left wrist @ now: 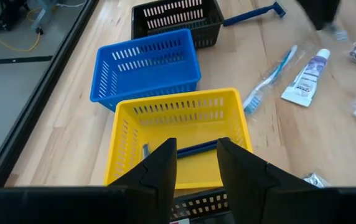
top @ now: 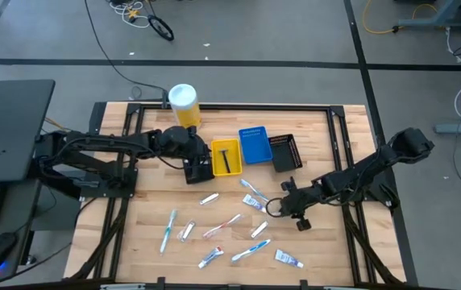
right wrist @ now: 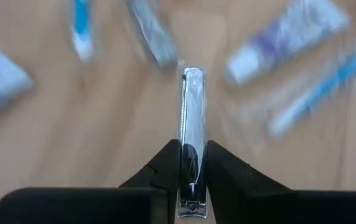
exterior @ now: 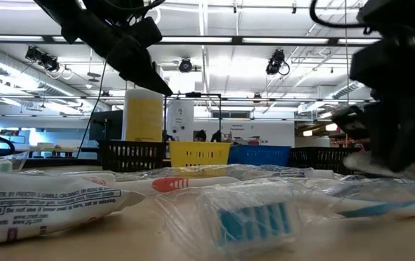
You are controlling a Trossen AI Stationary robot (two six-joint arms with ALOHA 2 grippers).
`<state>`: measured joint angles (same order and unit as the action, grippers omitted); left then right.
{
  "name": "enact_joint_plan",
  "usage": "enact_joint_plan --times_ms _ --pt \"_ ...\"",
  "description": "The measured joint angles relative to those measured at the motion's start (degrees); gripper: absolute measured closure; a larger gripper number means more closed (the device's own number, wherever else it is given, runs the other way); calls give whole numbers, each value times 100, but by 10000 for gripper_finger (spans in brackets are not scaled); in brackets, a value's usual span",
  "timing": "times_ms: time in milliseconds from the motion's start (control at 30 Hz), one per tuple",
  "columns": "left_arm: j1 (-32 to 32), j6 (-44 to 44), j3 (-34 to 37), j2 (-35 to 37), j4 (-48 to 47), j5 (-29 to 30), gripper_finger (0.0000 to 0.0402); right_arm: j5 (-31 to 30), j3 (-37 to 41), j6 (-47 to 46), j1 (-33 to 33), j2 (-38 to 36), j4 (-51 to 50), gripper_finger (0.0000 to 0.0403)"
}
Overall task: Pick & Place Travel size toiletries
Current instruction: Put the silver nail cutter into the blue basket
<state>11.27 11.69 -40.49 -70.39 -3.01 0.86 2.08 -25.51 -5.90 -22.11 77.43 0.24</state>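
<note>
Small white tubes, thin toothbrushes and wrapped items lie scattered on the wooden table's near half, among them a teal toothbrush [top: 168, 229] and a tube [top: 288, 258]. My right gripper [top: 272, 206] hovers over them, shut on a silvery nail clipper [right wrist: 192, 112]. My left gripper [left wrist: 196, 162] is open well above the table at the left side of the yellow bin [left wrist: 178, 112], touching nothing. A dark-handled razor [left wrist: 196, 148] lies on that bin's floor. My right gripper pinches the nail clipper by its near end [right wrist: 192, 158] between the two fingers. The fingers point down from above and lie along the clipper, whose far end juts out past the fingertips. It is lifted clear of the table.
A blue bin [top: 255, 145] and a black bin [top: 285, 151] stand right of the yellow bin [top: 214, 158]. A large yellow canister with a white lid [top: 184, 105] stands at the far edge. A blue razor [left wrist: 252, 14] lies beside the black bin. A dark rail frames the table.
</note>
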Motion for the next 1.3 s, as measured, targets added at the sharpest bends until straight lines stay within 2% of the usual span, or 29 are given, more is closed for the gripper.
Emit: enact_joint_plan --times_ms 200,533,800,967,1133,1300 --pt "0 156 0 0 0 0 278 62 -56 -270 24 -246 715 335" --pt "0 119 0 0 0 -2 278 -1628 -331 292 438 -907 686 336" --pt "0 119 0 0 11 -1 278 -2992 -331 -5 1334 -911 1171 336" --pt "0 117 0 0 20 -2 278 -2905 -331 -566 1948 -911 1241 336" --pt "0 117 0 0 37 -2 278 -2889 -331 -515 2540 -905 1387 336" --pt "0 117 0 0 59 -2 278 -2745 -335 -649 3093 -488 1787 336"
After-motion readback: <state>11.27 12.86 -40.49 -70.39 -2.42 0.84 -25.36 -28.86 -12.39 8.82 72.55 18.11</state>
